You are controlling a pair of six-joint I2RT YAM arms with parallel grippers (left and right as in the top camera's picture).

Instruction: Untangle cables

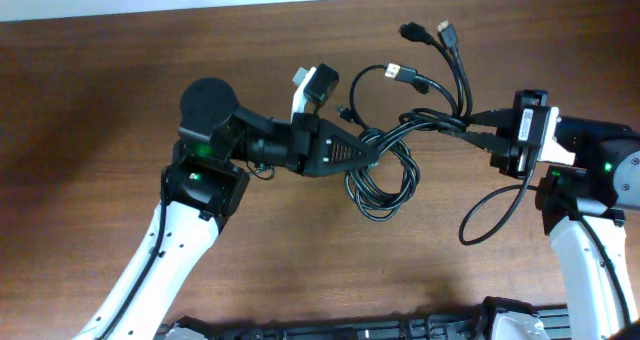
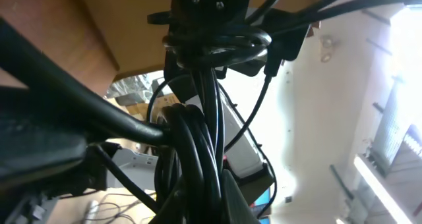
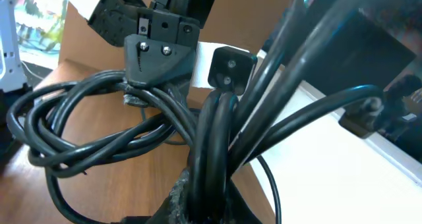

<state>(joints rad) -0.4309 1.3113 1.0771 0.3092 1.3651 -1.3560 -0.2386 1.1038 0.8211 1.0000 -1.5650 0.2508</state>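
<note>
Black cables taut mid-frame, left gripper and right gripper both clamped on them, bare brown table wide at left.

Even light above, glare at the wrist views

The brown wooden table is evenly lit overhead, shadows soft. Left wrist view — white glare at right, thin black cables turned to silhouettes, lower left blurred. Right wrist view: nearest strands out of focus.

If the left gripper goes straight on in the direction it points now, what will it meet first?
The cables: the left gripper seems shut on their tangle. Beyond that, along the stretched strands, it would probably meet the right gripper, as the heights are about the same.
</note>
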